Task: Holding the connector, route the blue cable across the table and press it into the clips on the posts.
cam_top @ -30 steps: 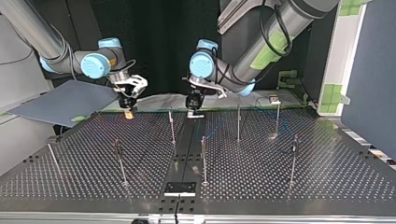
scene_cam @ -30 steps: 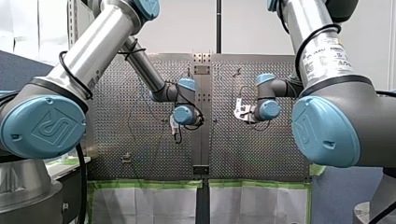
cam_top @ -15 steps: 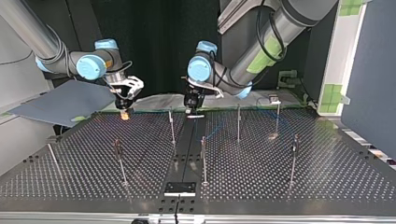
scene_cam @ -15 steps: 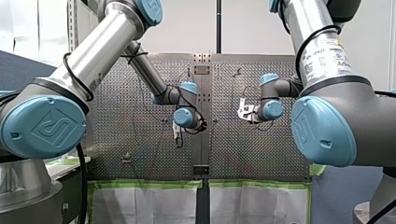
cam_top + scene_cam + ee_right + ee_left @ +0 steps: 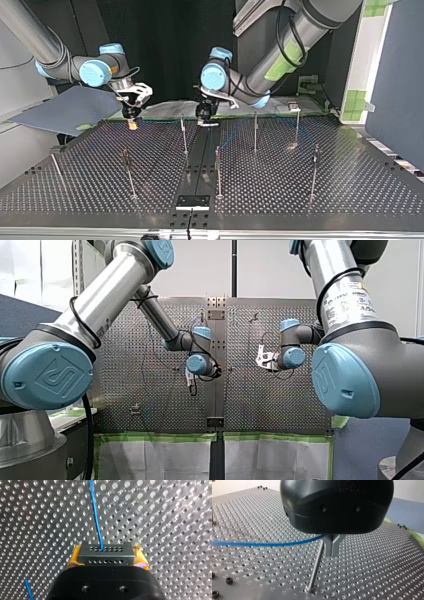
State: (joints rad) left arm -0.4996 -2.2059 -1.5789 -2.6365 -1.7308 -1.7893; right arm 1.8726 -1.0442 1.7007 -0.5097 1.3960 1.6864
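Our right tool (image 5: pixel 107 558) has its yellow pads (image 5: pixel 73 558) clamped on the grey, hole-dotted connector (image 5: pixel 105 551). The blue cable (image 5: pixel 96 517) leaves it over the perforated metal surface (image 5: pixel 300 200). Our left tool (image 5: pixel 332 547) pinches that cable, metal fingers together, just beside a thin post (image 5: pixel 315 565), one of seven.

Post (image 5: pixel 315 565) on table (image 5: pixel 374 567) (cable (image 5: pixel 262 543) just beside)

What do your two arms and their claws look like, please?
My left arm and my right arm are silver tubes with grey joints, light-blue caps with an embossed logo, and black cables. My right arm bears a printed label. My left claw is rounded black with metal fingers; my right claw, black with yellow pads.
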